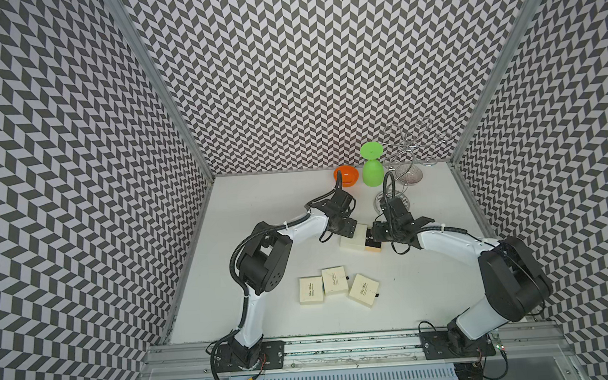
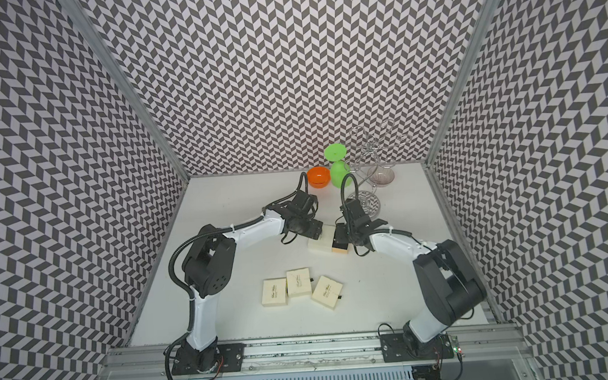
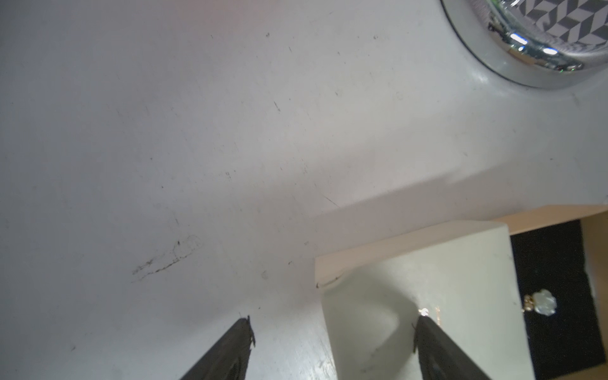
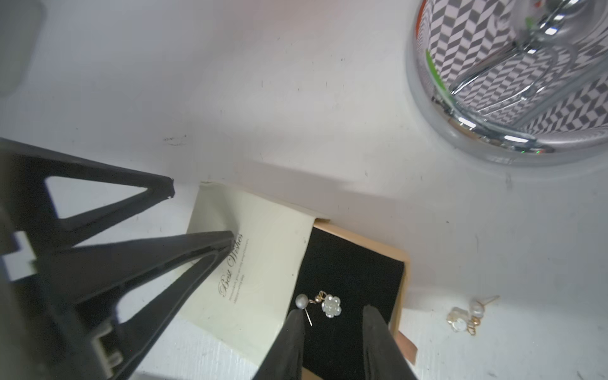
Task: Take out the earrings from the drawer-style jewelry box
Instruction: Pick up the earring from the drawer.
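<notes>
The cream drawer-style jewelry box (image 1: 352, 240) (image 2: 320, 243) lies mid-table with its black-lined drawer (image 4: 355, 263) pulled out toward my right arm. One of the earrings (image 4: 330, 306), a white flower with a pearl, lies on the black lining and also shows in the left wrist view (image 3: 544, 302). Another earring (image 4: 465, 317) lies on the table beside the drawer. My right gripper (image 4: 334, 316) hovers open over the drawer, the flower just beyond its tips and the pearl at one fingertip. My left gripper (image 3: 334, 324) is open, one finger over the box lid, the other past its edge.
Three shut cream boxes (image 1: 310, 289) (image 1: 334, 279) (image 1: 363, 290) lie near the front. At the back stand an orange bowl (image 1: 346, 175), an upturned green goblet (image 1: 372, 172) and a silver wire stand (image 1: 406, 144), whose round base (image 4: 510, 98) sits close behind the drawer.
</notes>
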Tool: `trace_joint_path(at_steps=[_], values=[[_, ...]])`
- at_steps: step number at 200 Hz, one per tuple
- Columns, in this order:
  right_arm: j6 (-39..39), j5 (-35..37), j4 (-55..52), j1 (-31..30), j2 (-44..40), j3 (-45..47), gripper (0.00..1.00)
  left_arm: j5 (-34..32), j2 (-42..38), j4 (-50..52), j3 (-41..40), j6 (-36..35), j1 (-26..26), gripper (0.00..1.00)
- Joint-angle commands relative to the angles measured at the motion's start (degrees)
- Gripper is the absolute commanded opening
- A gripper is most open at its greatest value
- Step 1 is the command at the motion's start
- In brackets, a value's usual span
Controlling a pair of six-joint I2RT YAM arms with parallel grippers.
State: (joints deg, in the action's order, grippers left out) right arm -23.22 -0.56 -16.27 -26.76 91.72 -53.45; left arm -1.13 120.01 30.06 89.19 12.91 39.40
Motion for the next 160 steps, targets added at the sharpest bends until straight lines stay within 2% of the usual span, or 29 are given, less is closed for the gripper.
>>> trace_joint_path(at_steps=[1,120,160], values=[[0.94,-0.61,1.42,-0.61,2.12,-2.08,0.32,-2.76,2.91,4.83,-1.47,-0.73,0.33,0.8],[0.98,1.79,2.37,-1.87,6.04,-2.27,0.32,-2.57,2.87,4.83,-1.47,-0.75,0.16,0.8],[0.82,2.32,3.57,-1.95,7.29,-1.92,0.29,-2.4,3.04,4.91,-1.47,-0.75,-0.01,0.8]])
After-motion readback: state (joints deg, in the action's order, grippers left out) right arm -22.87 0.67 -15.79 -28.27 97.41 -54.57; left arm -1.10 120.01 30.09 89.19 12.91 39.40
